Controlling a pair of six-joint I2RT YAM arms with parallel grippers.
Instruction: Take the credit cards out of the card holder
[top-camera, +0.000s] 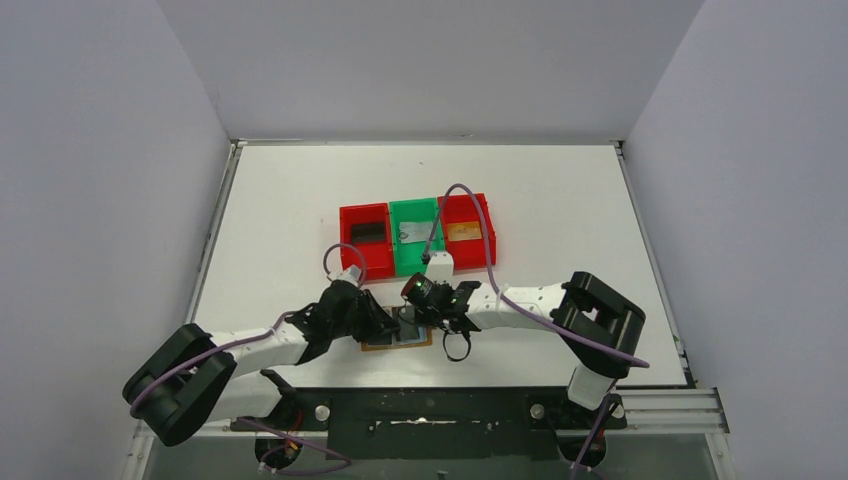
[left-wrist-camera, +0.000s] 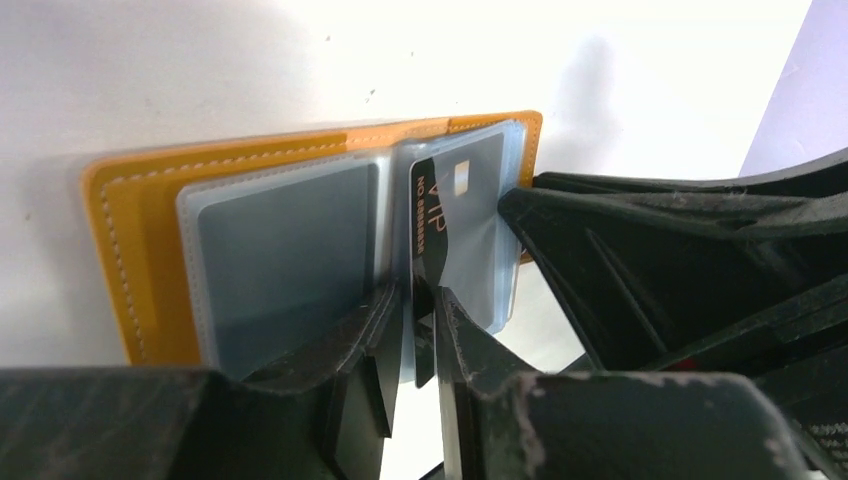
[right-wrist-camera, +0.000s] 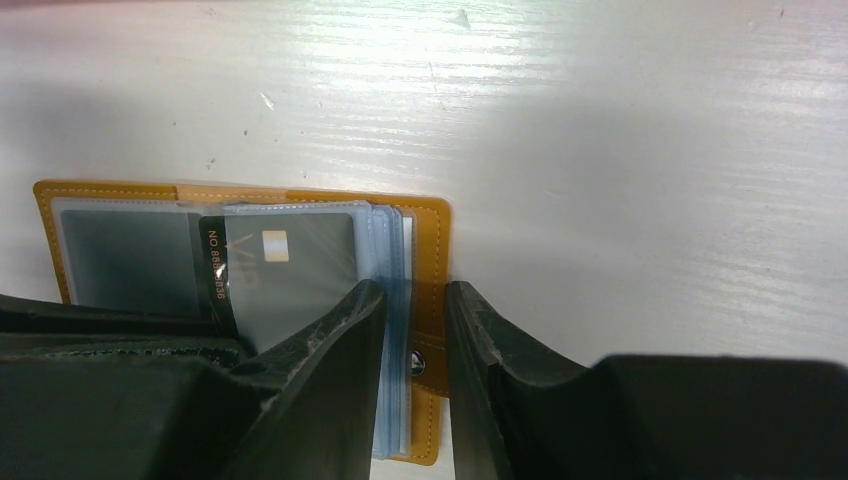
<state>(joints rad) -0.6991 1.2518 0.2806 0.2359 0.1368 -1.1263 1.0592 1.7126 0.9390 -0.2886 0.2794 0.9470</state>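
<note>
Veiling black card, cloudy sleeve

Note for your setup: a flat white tabletop sits boxed in by a plain pale grey left wall, a matching back wall and right wall. A black metal rail runs along the tabletop's near edge. Lighting is bright and even. Small dark scuffs fleck the white surface.

Top view: card holder mostly hidden under left gripper and right gripper, only an orange edge and some dark card pockets show; contents of red and green bins too small to tell. Left wrist: black card lower end hidden between fingers, pinch unclear
</note>
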